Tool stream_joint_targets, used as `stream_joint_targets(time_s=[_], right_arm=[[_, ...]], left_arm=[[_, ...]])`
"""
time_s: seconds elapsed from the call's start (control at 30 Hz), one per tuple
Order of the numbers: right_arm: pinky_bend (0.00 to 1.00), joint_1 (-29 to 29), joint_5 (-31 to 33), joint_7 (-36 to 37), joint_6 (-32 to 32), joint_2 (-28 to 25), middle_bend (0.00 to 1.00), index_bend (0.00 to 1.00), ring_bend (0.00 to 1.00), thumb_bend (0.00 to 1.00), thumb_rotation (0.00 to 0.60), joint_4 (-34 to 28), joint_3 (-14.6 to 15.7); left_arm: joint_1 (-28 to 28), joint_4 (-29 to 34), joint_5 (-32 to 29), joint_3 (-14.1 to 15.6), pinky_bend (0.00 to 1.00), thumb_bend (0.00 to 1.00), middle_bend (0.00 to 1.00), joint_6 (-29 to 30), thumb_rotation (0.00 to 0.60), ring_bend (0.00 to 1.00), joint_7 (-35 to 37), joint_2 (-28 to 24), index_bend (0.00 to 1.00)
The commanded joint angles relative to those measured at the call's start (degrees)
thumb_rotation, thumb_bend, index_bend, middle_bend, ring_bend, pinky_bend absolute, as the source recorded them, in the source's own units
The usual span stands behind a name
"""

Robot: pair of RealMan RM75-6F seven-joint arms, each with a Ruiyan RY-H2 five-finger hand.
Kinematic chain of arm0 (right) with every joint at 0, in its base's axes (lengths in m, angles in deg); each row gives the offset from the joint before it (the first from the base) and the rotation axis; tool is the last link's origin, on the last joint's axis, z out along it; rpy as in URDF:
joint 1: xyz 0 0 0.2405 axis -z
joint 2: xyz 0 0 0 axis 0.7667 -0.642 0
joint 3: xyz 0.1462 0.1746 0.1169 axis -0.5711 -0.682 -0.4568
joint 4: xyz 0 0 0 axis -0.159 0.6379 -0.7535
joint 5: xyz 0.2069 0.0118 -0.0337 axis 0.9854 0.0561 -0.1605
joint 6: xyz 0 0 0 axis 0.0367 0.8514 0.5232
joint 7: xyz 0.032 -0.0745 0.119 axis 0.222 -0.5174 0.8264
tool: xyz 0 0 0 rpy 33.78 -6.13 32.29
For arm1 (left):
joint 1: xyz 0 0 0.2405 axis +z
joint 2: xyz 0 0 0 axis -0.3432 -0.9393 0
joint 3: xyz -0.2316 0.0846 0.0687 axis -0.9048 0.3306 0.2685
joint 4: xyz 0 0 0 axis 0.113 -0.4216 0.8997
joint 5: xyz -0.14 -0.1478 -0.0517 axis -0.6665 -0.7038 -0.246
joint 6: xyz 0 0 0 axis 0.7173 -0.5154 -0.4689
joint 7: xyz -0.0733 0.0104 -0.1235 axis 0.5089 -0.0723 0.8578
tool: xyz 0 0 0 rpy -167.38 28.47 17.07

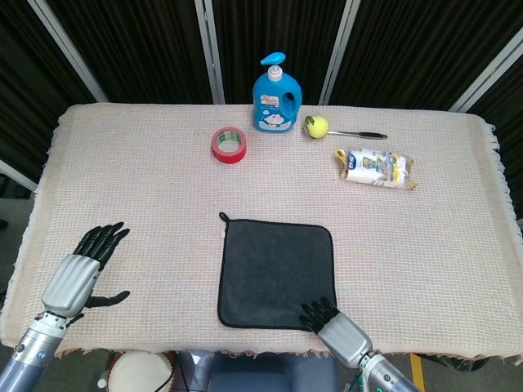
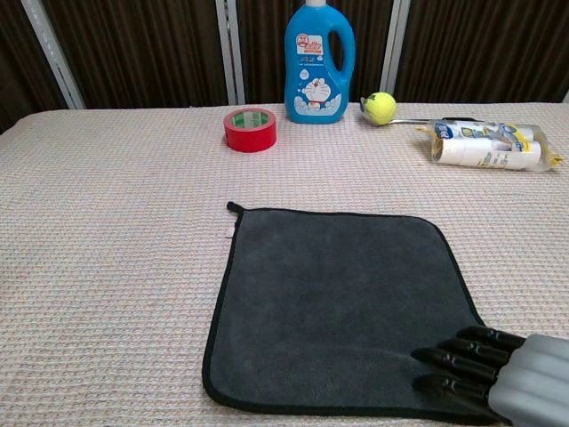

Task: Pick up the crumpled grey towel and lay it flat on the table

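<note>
One flat dark grey square towel (image 1: 275, 273) lies spread on the woven table cover (image 1: 147, 188). Right hand (image 1: 333, 325) rests its fingertips on its near corner, holding nothing; left hand (image 1: 82, 269) hovers spread, empty. Blue capped detergent bottle (image 1: 275, 96) stands behind

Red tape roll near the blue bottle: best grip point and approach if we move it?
Probably the rim of the red tape roll, from above. It lies flat, hole up, so fingers could pinch one wall through the hole or span the outside. The left side is open table; the blue detergent bottle stands to its right and behind.
</note>
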Motion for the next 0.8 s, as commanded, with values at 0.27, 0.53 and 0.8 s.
stream_joint_targets(time_s=[0.27,0.53,0.8], right_arm=[[0.0,0.34,-1.64,-0.28,2.22,-1.91,0.0,0.07,0.0,0.52,0.6,-3.13,0.15],[0.0,1.67,-2.07,0.15,7.12,-3.42,0.0,0.01,0.0,0.52,0.6,-3.51,-1.86],[0.0,6.93,-2.48,12.91,19.89,-4.44,0.0,0.0,0.0,0.52,0.6,0.59,-6.03]], left_arm=[[0.28,0.2,0.2,-0.39,0.03,0.03,0.0,0.0,0.6,0.0,0.13,-0.18,0.0],[0.79,-0.49,0.12,-0.5,0.03,0.03,0.0,0.22,0.6,0.0,0.46,-0.47,0.0],[2.95,-5.1,0.66,0.6,0.03,0.03,0.0,2.18,0.6,0.0,0.94,0.85,0.0]])
